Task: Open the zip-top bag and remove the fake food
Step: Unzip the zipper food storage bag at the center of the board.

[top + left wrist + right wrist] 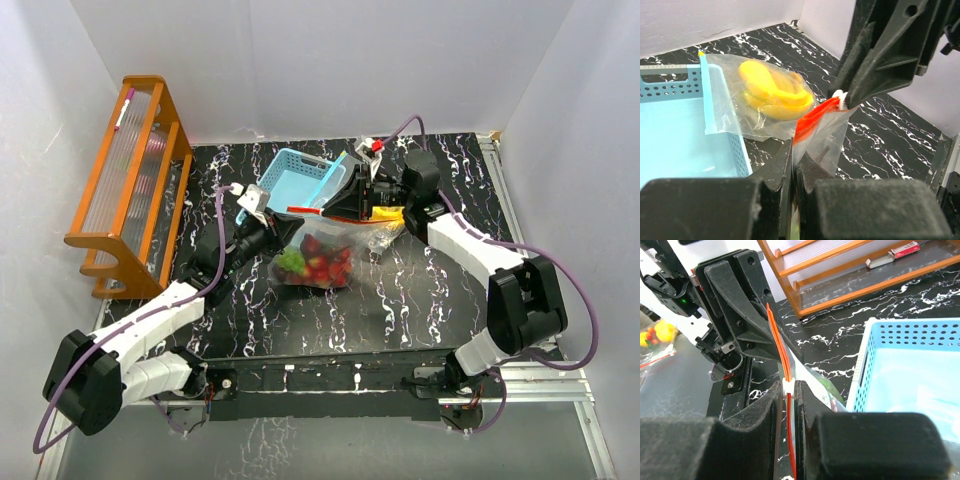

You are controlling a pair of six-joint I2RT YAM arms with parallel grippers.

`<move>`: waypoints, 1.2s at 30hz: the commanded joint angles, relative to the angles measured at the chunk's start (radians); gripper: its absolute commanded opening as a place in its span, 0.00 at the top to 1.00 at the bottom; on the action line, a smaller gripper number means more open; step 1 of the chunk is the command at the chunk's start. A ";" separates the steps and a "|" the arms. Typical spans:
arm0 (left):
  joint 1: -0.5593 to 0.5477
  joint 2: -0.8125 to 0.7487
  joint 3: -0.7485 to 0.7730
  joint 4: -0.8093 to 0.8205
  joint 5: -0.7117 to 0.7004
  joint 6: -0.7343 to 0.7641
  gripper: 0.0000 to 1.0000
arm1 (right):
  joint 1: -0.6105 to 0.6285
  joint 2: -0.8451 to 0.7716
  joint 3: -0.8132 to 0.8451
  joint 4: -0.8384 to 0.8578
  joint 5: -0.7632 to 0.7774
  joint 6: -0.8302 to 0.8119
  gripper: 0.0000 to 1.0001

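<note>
Marbled table (420,300); left fingers (777,167), right fingers (765,402) pinch bag (332,238).

The black marbled table (420,290) bears an orange rack (130,180), a blue basket (300,178) and a zip-top bag (318,262).

The bag (338,234) is clear, glossy plastic film; the fake food (322,266) inside is smooth, shiny plastic. My left hand (794,162) and right hand (788,390) are matt black plastic. The basket (298,157) is matt blue plastic, the rack (150,215) varnished wood.
</note>
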 commanded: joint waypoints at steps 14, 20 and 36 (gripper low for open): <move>0.038 -0.048 0.119 -0.116 -0.112 -0.009 1.00 | -0.068 -0.121 -0.071 -0.080 0.101 -0.070 0.92; 0.101 0.004 0.180 -0.187 -0.059 -0.057 1.00 | -0.086 -0.189 -0.132 -0.105 0.166 -0.104 0.92; 0.245 0.106 0.251 -0.142 0.057 -0.251 1.00 | -0.095 -0.399 -0.214 -0.341 0.414 -0.247 0.92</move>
